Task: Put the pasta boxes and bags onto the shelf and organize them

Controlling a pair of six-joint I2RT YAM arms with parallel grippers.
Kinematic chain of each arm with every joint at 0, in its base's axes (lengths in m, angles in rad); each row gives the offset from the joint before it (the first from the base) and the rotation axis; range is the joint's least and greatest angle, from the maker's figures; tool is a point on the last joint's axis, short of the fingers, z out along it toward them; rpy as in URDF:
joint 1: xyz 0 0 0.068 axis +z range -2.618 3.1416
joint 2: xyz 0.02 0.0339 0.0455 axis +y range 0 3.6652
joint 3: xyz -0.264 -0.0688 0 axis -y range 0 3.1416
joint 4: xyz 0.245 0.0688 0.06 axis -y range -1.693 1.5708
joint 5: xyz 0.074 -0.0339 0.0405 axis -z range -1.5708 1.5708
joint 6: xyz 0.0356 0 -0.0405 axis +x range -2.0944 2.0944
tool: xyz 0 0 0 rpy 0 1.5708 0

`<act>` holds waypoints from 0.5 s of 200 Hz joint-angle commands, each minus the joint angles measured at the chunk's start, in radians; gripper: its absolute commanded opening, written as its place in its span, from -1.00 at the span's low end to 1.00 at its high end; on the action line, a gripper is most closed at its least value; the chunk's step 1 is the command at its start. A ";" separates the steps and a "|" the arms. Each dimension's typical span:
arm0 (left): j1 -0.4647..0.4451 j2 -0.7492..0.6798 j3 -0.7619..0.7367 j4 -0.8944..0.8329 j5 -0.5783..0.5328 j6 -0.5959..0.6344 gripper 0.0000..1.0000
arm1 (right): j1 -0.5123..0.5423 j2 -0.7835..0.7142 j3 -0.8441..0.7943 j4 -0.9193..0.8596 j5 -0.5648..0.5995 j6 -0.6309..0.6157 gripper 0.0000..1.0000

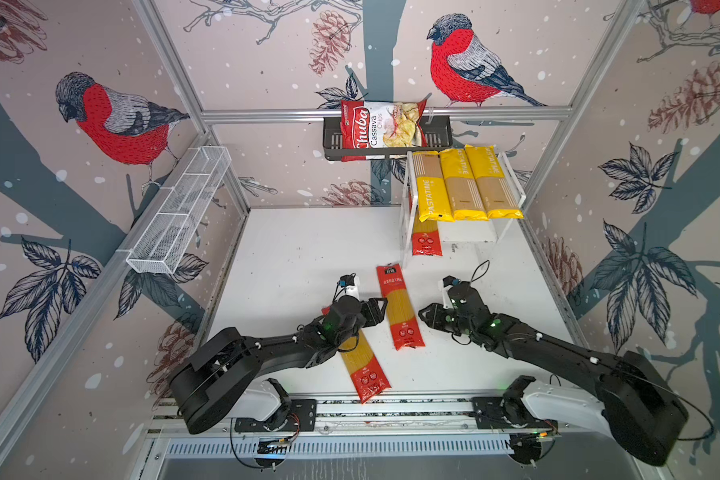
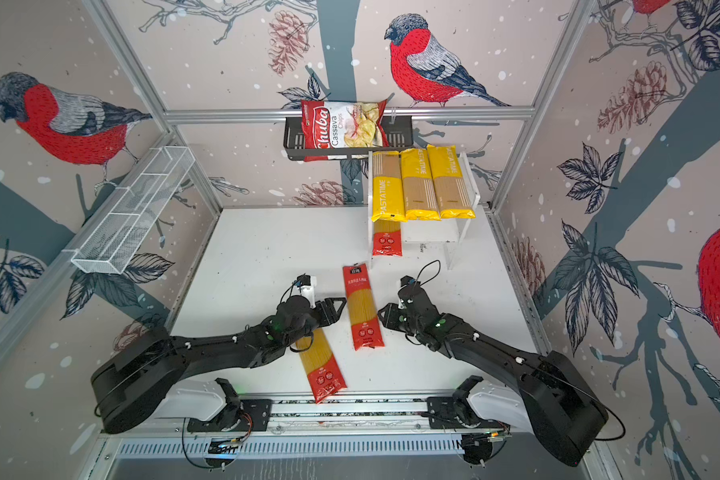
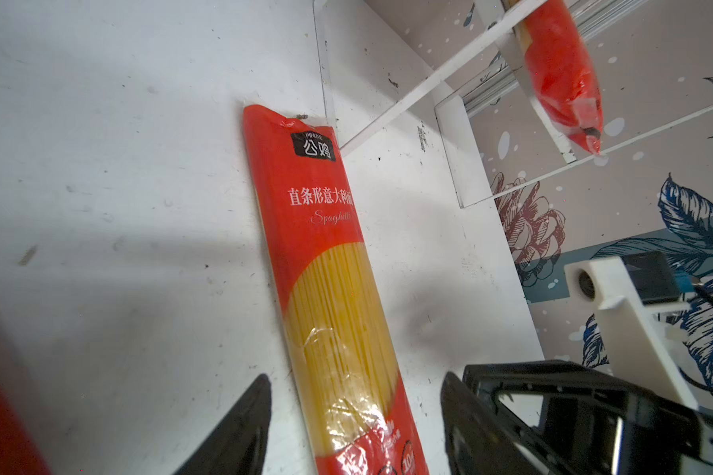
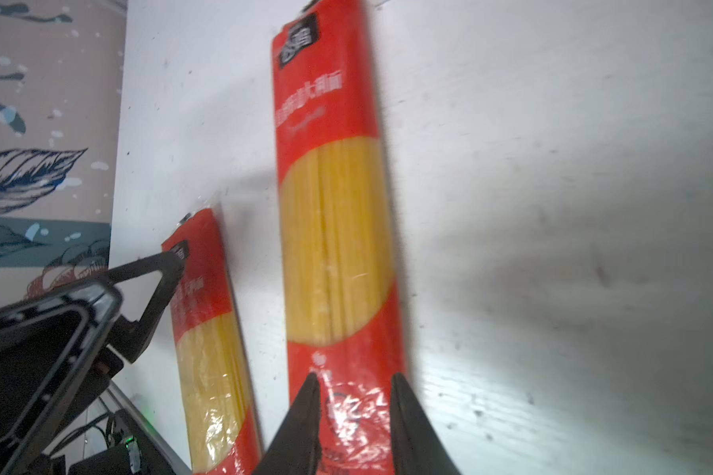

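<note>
Three yellow PASTATIME packs (image 1: 468, 185) lie side by side on the top board of the white shelf (image 1: 470, 236). A red spaghetti pack (image 1: 425, 241) pokes out of its lower tier. A second red pack (image 1: 400, 307) lies flat mid-table between both grippers. My left gripper (image 3: 355, 375) is open wide, a finger on each side of this pack and clear of it. My right gripper (image 4: 355, 375) is open only narrowly, and the pack's red end shows in the gap. A third red pack (image 1: 366, 370) lies partly under my left arm.
A Chuba Cassava Chips bag (image 1: 381, 126) sits in the black wall basket (image 1: 437, 137) just above the shelf. A white wire-mesh basket (image 1: 179, 212) hangs on the left wall. The metal rail (image 1: 391, 409) with both arm bases runs along the table's front edge.
</note>
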 commanded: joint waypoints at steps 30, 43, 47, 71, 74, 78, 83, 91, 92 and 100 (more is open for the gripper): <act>0.000 0.126 0.036 0.039 0.096 -0.026 0.30 | -0.081 0.169 0.034 0.175 -0.147 -0.064 -0.18; 0.000 0.149 0.049 0.040 0.100 -0.026 0.30 | -0.087 0.215 0.043 0.194 -0.155 -0.065 -0.13; 0.000 0.156 0.051 0.042 0.101 -0.026 0.29 | -0.087 0.227 0.046 0.200 -0.159 -0.065 -0.13; 0.001 0.199 0.064 0.062 0.118 -0.033 0.29 | -0.086 0.304 0.050 0.255 -0.195 -0.059 -0.11; 0.001 0.204 0.064 0.067 0.121 -0.034 0.29 | -0.085 0.311 0.051 0.260 -0.198 -0.059 -0.11; -0.001 0.210 0.063 0.072 0.124 -0.036 0.28 | -0.084 0.318 0.052 0.265 -0.201 -0.058 -0.10; -0.001 0.219 0.059 0.081 0.128 -0.039 0.28 | -0.083 0.326 0.053 0.274 -0.205 -0.058 -0.10; -0.001 0.232 0.056 0.100 0.134 -0.047 0.27 | -0.082 0.340 0.054 0.286 -0.207 -0.056 -0.09; -0.001 0.234 0.055 0.103 0.135 -0.048 0.27 | -0.082 0.342 0.054 0.288 -0.207 -0.055 -0.09; -0.001 0.247 0.047 0.121 0.138 -0.055 0.26 | -0.081 0.356 0.057 0.295 -0.210 -0.056 -0.08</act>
